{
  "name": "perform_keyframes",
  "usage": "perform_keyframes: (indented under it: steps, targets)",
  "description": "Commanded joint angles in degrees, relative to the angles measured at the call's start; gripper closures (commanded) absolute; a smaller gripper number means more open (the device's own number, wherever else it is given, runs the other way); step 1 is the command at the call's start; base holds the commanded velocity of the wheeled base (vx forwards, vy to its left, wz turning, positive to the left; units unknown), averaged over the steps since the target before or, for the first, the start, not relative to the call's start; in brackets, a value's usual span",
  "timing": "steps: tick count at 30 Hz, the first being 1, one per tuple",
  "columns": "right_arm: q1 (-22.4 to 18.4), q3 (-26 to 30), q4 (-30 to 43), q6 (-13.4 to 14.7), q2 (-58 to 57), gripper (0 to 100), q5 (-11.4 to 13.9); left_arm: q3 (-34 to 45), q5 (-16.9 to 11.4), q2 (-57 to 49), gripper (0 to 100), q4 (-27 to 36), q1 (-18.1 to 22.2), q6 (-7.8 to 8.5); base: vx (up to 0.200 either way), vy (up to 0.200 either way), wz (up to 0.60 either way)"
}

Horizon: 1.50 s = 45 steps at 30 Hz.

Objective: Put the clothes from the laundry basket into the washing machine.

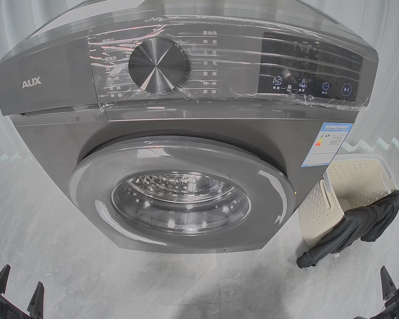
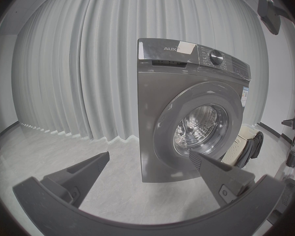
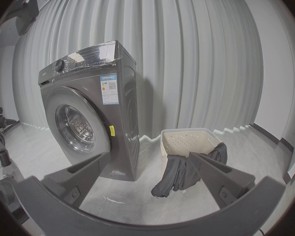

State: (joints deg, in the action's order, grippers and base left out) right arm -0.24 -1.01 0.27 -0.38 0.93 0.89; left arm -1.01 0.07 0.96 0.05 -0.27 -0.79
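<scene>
Both wide, empty: left hand [image 1: 21, 282], right hand [image 1: 397, 266]. Washer door [image 1: 181, 196] shut: open first, then pinch dark garment [image 1: 350, 231] at basket [image 1: 357, 180] rim.

One washing machine [image 1: 181, 125] stands at the centre. One laundry basket [image 1: 363, 178] sits to its right, with one dark garment [image 1: 354, 229] draped over its rim. Two claws in all: left claw [image 1: 21, 284], right claw [image 1: 397, 264].

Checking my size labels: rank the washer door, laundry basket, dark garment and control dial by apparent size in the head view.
1. Washer door
2. Laundry basket
3. Dark garment and control dial: too alike to rank; the dial sits nearer the camera.
</scene>
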Motion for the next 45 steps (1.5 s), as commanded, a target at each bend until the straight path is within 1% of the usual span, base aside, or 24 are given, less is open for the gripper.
perform_keyframes:
  steps: [1, 8, 20, 21, 23, 24, 25, 26, 27, 28, 29, 30, 33, 34, 35, 36, 37, 38, 39, 40, 41, 42, 45]
  targets:
    - [0.1, 1.0, 0.0, -0.1, -0.9, 0, 0.0, 0.9, -0.1, -0.9, 0, 0.0, 0.0, 0.00, 0.000, 0.000, 0.00]
    - [0.0, 1.0, 0.0, -0.1, -0.9, 0, -0.3, 0.9, 0.0, -0.9, 0, 0.0, 0.0, 0.00, 0.000, 0.171, 0.00]
    - [0.0, 1.0, 0.1, 0.2, -0.9, 0, 0.2, 0.9, 0.0, -0.9, 0, 0.0, 0.0, 0.00, 0.000, 0.000, 0.00]
    - [0.0, 1.0, 0.0, 0.2, -0.9, 0, 0.2, 0.9, 0.0, -0.9, 0, 0.0, 0.0, -0.09, 0.200, 0.000, 0.00]
    - [0.0, 0.4, -1.2, 0.0, -0.9, 0, 0.5, 0.9, -0.2, -0.9, 0, 0.0, 0.0, -0.17, 0.200, 0.000, 0.00]
    - [0.2, -3.6, -4.3, 0.1, -0.9, 0, 1.1, 0.9, -0.2, -0.9, 0, 0.0, 0.0, -0.09, 0.200, 0.000, 0.00]
    - [0.2, -3.6, -4.3, 0.1, -0.9, 0, 1.1, 0.9, -0.2, -0.9, 0, 0.0, 0.0, -0.09, 0.200, 0.000, 0.00]
    - [0.2, -8.7, -5.4, 0.4, 0.0, 0, 2.8, 0.9, -0.2, -0.9, 0, 0.0, 0.0, -0.09, 0.200, 0.000, 0.00]
    - [0.1, -11.6, -4.4, 0.2, 2.3, 0, 4.2, 0.9, -0.2, -0.9, 0, 0.0, 0.0, 0.00, 0.200, 0.000, 0.00]
    - [0.0, -13.0, -3.3, 0.0, 4.7, 0, 5.8, 0.9, -0.1, -0.9, 0, 0.0, 0.0, 0.00, 0.200, 0.000, 0.00]
    - [0.0, -13.7, -2.4, -0.1, 6.8, 0, 7.5, 0.9, -0.1, -0.9, 0, 0.0, 0.0, 0.00, 0.200, 0.000, 0.00]
    - [0.0, -14.1, -2.2, -0.1, 9.6, 0, 10.0, 0.9, -0.1, -0.9, 0, 0.0, 0.0, 0.00, 0.000, 0.000, 0.00]
    - [0.3, -14.5, -3.2, -0.4, 19.1, 0, 16.2, 0.9, 0.0, -0.9, 0, 0.0, 0.0, 0.09, 0.000, 0.000, 0.00]
    - [0.6, -14.8, -3.8, -0.6, 22.2, 0, 18.8, 0.9, 0.0, -0.9, 0, 0.0, 0.0, 0.09, 0.000, 0.000, 0.00]
    - [1.2, -15.1, -4.8, -1.3, 25.6, 0, 22.4, 0.9, 0.1, -1.0, 0, 0.0, 0.0, 0.18, 0.000, 0.000, 0.00]
    - [1.2, -15.1, -4.8, -1.3, 25.6, 0, 22.4, 0.9, 0.1, -1.0, 0, 0.0, 0.0, 0.18, 0.000, 0.000, 0.00]
    - [2.7, -15.3, -6.7, -3.0, 30.9, 0, 27.4, 0.9, 0.1, -1.0, 0, 0.0, 0.0, 0.18, 0.000, 0.000, 0.00]
    - [3.1, -15.4, -7.5, -3.5, 32.6, 0, 28.6, 0.9, 0.1, -1.0, 0, 0.0, 0.0, 0.09, 0.000, 0.000, 0.00]
    - [4.5, -15.7, -9.3, -4.6, 36.2, 0, 29.9, 0.9, 0.1, -1.0, 0, 0.0, 0.0, 0.18, 0.000, 0.000, 0.00]
    - [5.0, -15.7, -9.9, -4.9, 37.2, 0, 30.0, 0.9, 0.1, -1.0, 0, 0.0, 0.0, 0.18, 0.000, 0.000, 0.00]
    - [7.6, -15.8, -11.7, -5.4, 40.6, 0, 29.9, 0.9, 0.1, -1.0, 0, 0.0, 0.0, 0.18, 0.000, 0.000, 0.00]
    - [9.4, -16.0, -12.4, -5.5, 42.3, 0, 29.8, 0.9, 0.1, -1.0, 0, 0.0, 0.0, 0.18, 0.000, 0.000, 0.00]
    - [15.4, -17.1, -14.2, -5.2, 47.4, 0, 28.9, 0.9, 0.1, -1.0, 0, 0.0, 0.0, 0.18, 0.000, 0.000, 0.00]
